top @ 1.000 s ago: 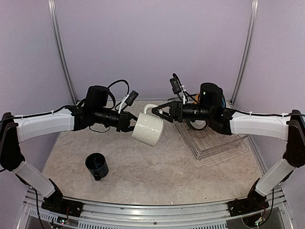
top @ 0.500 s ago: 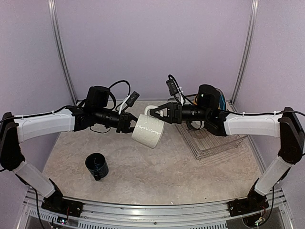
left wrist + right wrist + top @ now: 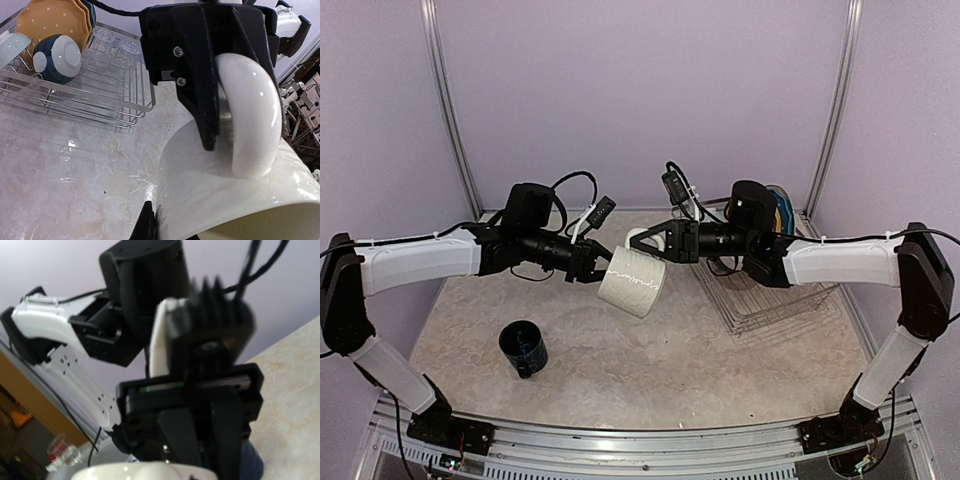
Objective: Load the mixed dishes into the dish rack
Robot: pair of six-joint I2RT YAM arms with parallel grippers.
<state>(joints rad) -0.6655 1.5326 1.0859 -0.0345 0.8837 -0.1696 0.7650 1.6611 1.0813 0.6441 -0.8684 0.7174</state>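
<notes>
Above the middle of the table point(image 3: 650, 380), the right gripper point(image 3: 647, 240) had drawn its jaws in from wide apart a second before, until they clamped the handle point(image 3: 250, 115) of the cream mug point(image 3: 632, 280). The left gripper point(image 3: 597, 266) had not changed: it stayed pinched tight on the mug's wall on the opposite side. The mug therefore hung tilted in the air between both arms, off the table.

That read as a hand-over at its midpoint. By that judgement, the left grip could let go next, so the right arm might carry the mug to the dish rack point(image 3: 775, 300) just behind it on the right. The rack already held a yellow dotted plate point(image 3: 50, 22) and a dark blue and white bowl point(image 3: 57, 57) lying on its side. The dark blue mug point(image 3: 523, 348) waited on the table near the left arm.

Only one right finger showed against the handle, with its partner hidden behind the loop. The left fingers were cut off at the bottom of their own view. The right wrist view was blurred and showed only a sliver of the mug.
</notes>
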